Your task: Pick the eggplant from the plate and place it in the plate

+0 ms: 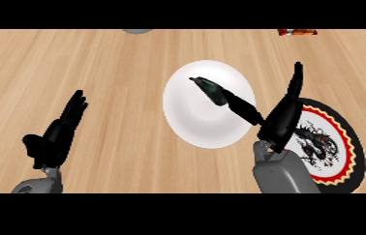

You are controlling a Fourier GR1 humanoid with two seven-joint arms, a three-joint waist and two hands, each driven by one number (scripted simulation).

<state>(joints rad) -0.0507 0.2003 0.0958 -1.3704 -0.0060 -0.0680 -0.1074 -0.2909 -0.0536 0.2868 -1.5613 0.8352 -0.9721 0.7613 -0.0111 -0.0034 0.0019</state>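
From my seat the thing that matters is where the eggplant lies against my right hand. It is a small, dark, glossy, tapered shape lying over the upper middle of the white plate, up and to the left of the palm. Its long axis runs on a diagonal, from upper left down to lower right, and its lower end meets the tip of my right thumb, which stretches out along the same line. I cannot tell whether the thumb only touches it or helps to carry it, nor whether it lies on the plate or just above it.

The right hand is spread wide, fingers straight and pointing up the counter, thumb splayed far out to the left; nothing is curled round the eggplant. The palm hangs over the gap between the two plates. My left hand rests open at the lower left, fingers up, well apart from everything, so the right is plainly the nearer one.

The white plate is smooth, plain and matte, round with a shallow well. The patterned plate just beside it is partly hidden behind my right forearm; it has a red and yellow scalloped border, black rim and dark figure on white. The wooden counter shows pale, straight grain.
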